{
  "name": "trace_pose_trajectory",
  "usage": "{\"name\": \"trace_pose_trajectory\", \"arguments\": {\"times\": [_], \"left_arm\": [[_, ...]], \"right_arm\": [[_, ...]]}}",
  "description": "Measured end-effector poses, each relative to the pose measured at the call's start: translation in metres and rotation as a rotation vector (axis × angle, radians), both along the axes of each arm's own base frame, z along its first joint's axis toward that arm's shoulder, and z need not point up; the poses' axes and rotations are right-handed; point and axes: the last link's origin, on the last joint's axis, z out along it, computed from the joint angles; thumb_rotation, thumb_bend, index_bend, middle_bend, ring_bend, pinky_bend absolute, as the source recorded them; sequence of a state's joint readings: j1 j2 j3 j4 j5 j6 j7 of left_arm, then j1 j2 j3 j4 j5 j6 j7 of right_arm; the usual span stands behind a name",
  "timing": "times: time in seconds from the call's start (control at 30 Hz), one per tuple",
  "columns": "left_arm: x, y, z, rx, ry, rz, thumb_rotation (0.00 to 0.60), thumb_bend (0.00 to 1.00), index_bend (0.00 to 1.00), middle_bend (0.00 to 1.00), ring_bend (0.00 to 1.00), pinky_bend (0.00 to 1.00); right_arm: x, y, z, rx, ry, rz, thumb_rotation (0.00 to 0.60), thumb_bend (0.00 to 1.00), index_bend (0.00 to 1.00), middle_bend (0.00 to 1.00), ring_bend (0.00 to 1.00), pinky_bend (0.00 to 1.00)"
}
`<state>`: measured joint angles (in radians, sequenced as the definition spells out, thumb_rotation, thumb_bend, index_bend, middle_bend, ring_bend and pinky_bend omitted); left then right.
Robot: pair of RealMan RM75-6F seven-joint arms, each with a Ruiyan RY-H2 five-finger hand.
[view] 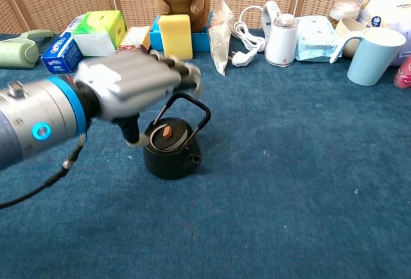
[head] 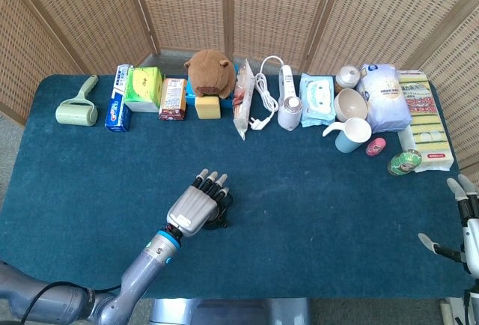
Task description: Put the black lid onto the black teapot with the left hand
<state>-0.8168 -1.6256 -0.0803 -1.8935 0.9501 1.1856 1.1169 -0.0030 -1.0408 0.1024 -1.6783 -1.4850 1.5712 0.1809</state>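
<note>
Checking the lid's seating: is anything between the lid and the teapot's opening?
Nothing visible. The lid sits tilted on the teapot mouth, under the raised handle. The left hand hovers just above, blurred; contact unclear.

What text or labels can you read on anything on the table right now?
None can be read.
Blue box: white lettering, too blurred.
Brown carton: print too small.
Green box: print illegible.
Wipes pack: label illegible.
Black teapot and black lid: no markings visible.
</note>
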Motion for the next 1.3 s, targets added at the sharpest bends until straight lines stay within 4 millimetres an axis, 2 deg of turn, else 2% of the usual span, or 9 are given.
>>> {"name": "trace_pose_trajectory", "arguments": {"times": [0.27,0.5,1.3], "left_arm": [[0.007,0.000,0.003,-0.016,-0.083,-0.045,0.600,0.21,0.12,0.00,0.00,0.07],[0.010,0.003,-0.009,-0.016,-0.073,-0.059,0.600,0.21,0.12,0.00,0.00,0.07],[0.010,0.011,-0.026,0.002,-0.032,-0.043,0.600,0.21,0.12,0.00,0.00,0.07]], "right_arm": [[0.001,0.001,-0.001,0.004,0.006,0.001,0.600,0.13,0.00,0.00,0.00,0.00],[0.000,0.000,0.000,0.000,-0.001,-0.001,0.600,0.13,0.00,0.00,0.00,0.00],[0.000,0.001,0.004,-0.006,-0.016,0.005,0.600,0.13,0.00,0.00,0.00,0.00]]}}
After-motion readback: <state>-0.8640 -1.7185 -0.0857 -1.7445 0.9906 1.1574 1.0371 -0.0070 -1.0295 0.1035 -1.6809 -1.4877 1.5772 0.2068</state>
